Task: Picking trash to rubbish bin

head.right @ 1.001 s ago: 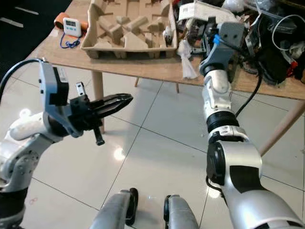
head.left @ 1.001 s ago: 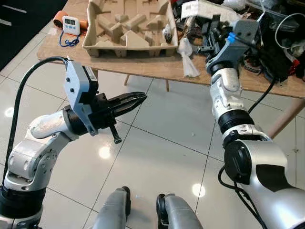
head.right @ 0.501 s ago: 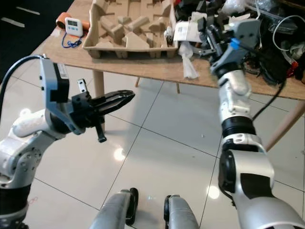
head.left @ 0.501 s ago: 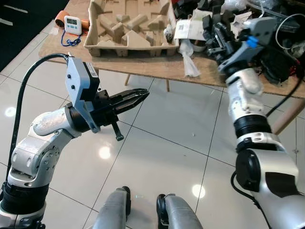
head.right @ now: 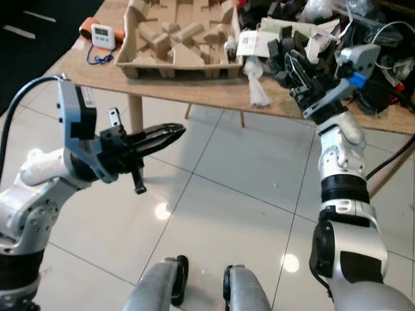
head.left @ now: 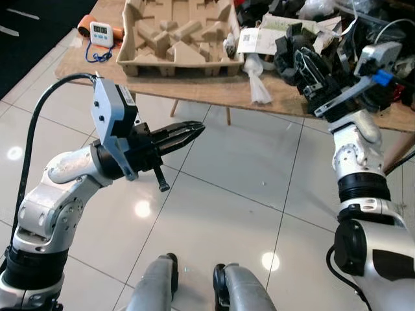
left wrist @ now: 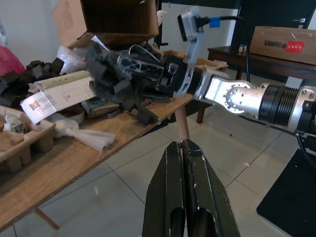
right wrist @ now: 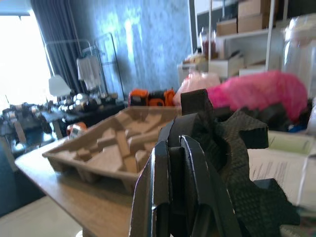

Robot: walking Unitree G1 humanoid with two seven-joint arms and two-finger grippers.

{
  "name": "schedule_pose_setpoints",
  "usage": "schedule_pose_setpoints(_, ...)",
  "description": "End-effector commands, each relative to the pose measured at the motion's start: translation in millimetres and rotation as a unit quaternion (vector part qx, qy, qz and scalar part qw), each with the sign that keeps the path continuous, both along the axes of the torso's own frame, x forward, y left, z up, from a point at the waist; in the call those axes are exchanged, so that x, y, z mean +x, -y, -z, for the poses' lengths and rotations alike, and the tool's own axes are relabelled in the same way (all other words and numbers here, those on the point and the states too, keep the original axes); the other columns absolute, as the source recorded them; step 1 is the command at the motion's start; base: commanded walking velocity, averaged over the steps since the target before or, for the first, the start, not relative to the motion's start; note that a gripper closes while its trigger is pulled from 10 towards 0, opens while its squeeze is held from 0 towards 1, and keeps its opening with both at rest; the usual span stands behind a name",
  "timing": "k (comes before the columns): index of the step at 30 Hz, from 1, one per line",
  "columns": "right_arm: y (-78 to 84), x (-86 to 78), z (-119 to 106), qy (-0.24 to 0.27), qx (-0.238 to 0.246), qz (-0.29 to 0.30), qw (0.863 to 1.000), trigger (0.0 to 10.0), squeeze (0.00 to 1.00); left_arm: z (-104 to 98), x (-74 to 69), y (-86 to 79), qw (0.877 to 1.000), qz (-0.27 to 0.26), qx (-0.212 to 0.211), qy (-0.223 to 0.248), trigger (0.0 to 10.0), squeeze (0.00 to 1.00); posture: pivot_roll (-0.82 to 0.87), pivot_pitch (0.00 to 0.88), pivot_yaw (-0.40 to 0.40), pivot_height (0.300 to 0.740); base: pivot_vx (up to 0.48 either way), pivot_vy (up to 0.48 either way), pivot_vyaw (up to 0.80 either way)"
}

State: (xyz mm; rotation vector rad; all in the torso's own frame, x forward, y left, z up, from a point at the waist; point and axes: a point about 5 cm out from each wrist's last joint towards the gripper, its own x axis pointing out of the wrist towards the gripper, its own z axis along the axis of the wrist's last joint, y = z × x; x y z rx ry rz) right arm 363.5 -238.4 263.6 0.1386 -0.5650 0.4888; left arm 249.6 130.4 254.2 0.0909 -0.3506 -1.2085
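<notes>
Now right claw (head.left: 310,72) grips black foam (right wrist: 237,163) above the cluttered tabletop (head.left: 194,91); left claw (head.left: 188,131) hangs pinched closed, holding nothing, over the floor (head.left: 227,194).

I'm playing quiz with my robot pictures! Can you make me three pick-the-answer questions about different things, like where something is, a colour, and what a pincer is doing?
1. Where is the little white timer?
A on the floor
B on the wooden table
C in the cardboard tray

2. What colour is the foam piece in the right pincer?
A black
B pink
C white

3. How is the left pincer?
A wide open
B shut, holding nothing
C shut on a bag

Answers: 1 B, it sits at the table's corner. 2 A, the foam looks black. 3 B, its fingers press together with nothing between.
</notes>
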Motion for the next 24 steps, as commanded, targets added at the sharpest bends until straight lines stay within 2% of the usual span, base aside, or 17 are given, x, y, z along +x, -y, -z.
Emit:
schedule_pose_setpoints(1,12.0,-8.9,9,-0.009,0.009,-0.029,0.999,0.0,0.0,3,0.5,-1.4,1.0,0.002,0.0,-0.002,10.0,0.0,0.12,0.199,0.026,0.74,0.0,0.0,0.0)
schedule_pose_setpoints(5,13.5,-18.8,23,-0.023,0.006,-0.083,0.996,0.0,0.0,9,3.9,-4.0,1.0,-0.01,0.002,-0.01,10.0,0.0,0.12,0.198,0.024,0.74,0.0,0.0,0.0)
schedule_pose_setpoints(7,13.0,-20.2,25,-0.025,0.007,-0.091,0.996,0.0,0.0,10,4.5,-4.5,1.0,-0.013,0.002,-0.012,10.0,0.0,0.12,0.198,0.024,0.74,0.0,0.0,0.0)
schedule_pose_setpoints(10,10.4,-22.6,39,-0.053,0.004,-0.108,0.993,0.0,0.0,20,11.6,-8.4,0.999,-0.037,-0.003,-0.031,10.0,0.0,0.12,0.197,0.024,0.74,0.0,0.0,0.0)
schedule_pose_setpoints(14,8.3,-21.6,45,-0.066,0.004,-0.109,0.992,0.0,0.0,26,14.0,-8.1,0.998,-0.044,-0.005,-0.04,10.0,0.0,0.12,0.195,0.024,0.74,0.0,0.0,0.0)
schedule_pose_setpoints(16,4.8,-19.1,59,-0.103,-0.022,-0.099,0.99,0.0,0.0,34,18.8,-7.9,0.997,-0.061,-0.009,-0.055,10.0,0.0,0.12,0.195,0.023,0.74,0.0,0.0,0.0)
schedule_pose_setpoints(19,1.9,-18.8,68,-0.126,-0.043,-0.097,0.986,0.0,0.0,41,22.5,-9.1,0.995,-0.074,-0.007,-0.066,10.0,0.0,0.12,0.193,0.023,0.74,0.0,0.0,0.0)
schedule_pose_setpoints(20,-0.4,-19.0,78,-0.149,-0.062,-0.093,0.982,1.1,0.0,49,25.5,-10.8,0.993,-0.086,-0.006,-0.08,10.0,0.0,0.12,0.195,0.022,0.74,0.0,0.0,0.0)
schedule_pose_setpoints(21,-0.4,-19.0,78,-0.149,-0.062,-0.093,0.982,1.1,0.0,49,25.5,-10.8,0.993,-0.086,-0.006,-0.08,10.0,0.0,0.12,0.195,0.022,0.74,0.0,0.0,0.0)
schedule_pose_setpoints(22,-2.4,-19.5,90,-0.176,-0.08,-0.086,0.977,4.0,0.0,61,29.1,-13.7,0.99,-0.103,-0.003,-0.099,10.0,0.0,0.12,0.195,0.022,0.74,0.0,0.0,0.0)
schedule_pose_setpoints(23,-3.4,-20.0,98,-0.193,-0.091,-0.082,0.974,4.0,0.0,69,31.2,-15.6,0.987,-0.115,0.0,-0.113,10.0,0.0,0.11,0.195,0.02,0.74,0.0,0.0,0.0)
schedule_pose_setpoints(24,-3.9,-20.4,104,-0.206,-0.098,-0.076,0.971,10.0,0.0,75,32.3,-17.4,0.985,-0.122,0.0,-0.124,10.0,0.0,0.11,0.195,0.02,0.74,0.0,0.0,0.0)
